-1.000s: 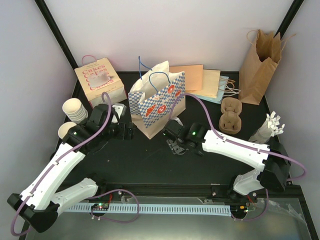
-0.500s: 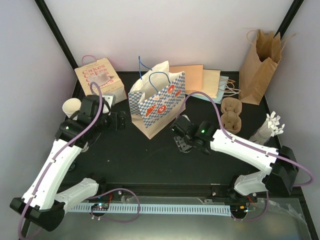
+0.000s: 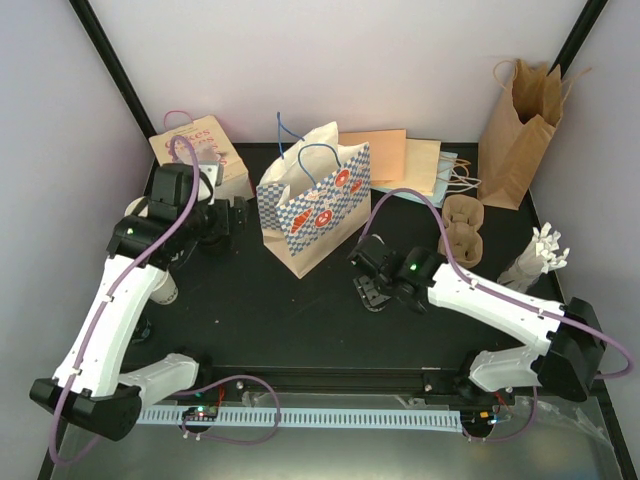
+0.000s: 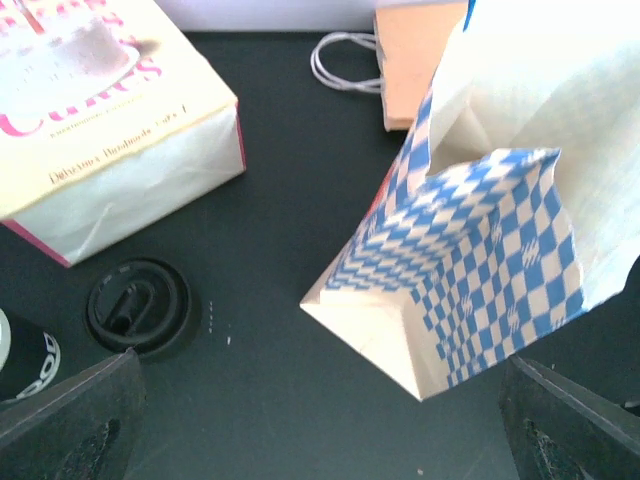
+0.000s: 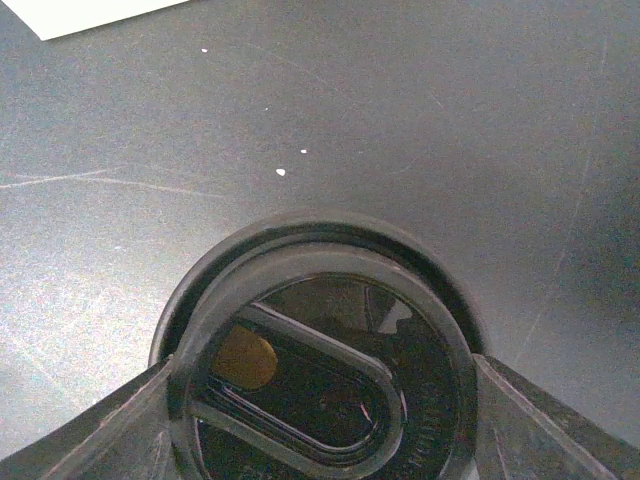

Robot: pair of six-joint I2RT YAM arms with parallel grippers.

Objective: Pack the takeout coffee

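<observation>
Two arms moved within last second. Left gripper (image 3: 228,215) swung up from cream ribbed paper cups toward pink-lettered cake box (image 3: 212,140), jaws spread wide, empty. Cups now not clearly seen behind left arm. Right gripper (image 3: 370,292) drew back from blue-checked paper bag (image 3: 315,205), fingers clamped on round black plastic lid (image 5: 320,350); lifted or resting, cannot tell. Second black lid (image 4: 138,305) lies flat just beside box. Judgement: nothing bagged yet; lid probably needs cup first.
</observation>
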